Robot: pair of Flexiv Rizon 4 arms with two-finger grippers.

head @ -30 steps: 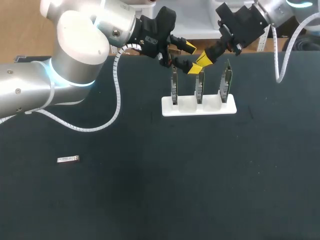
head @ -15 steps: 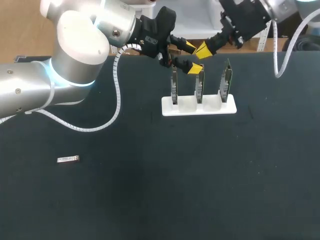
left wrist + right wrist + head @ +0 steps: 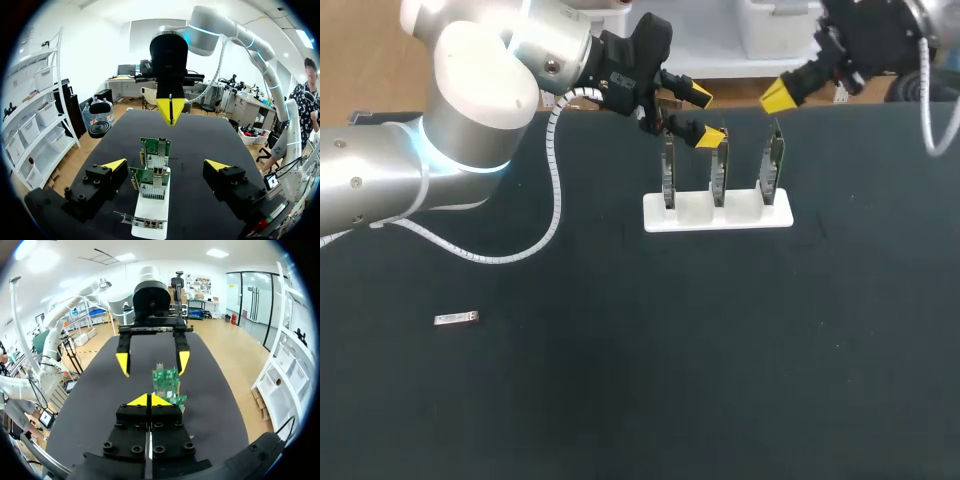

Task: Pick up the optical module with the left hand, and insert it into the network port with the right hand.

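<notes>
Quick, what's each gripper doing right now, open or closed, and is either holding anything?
Left gripper: open, holding nothing.
Right gripper: closed, tips together, holding nothing.

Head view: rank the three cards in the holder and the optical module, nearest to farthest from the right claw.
1. Right card, at the holder's right end, closest to the right claw.
2. Middle card, centre slot.
3. Left card, left end.
4. Optical module, far off left.
</notes>
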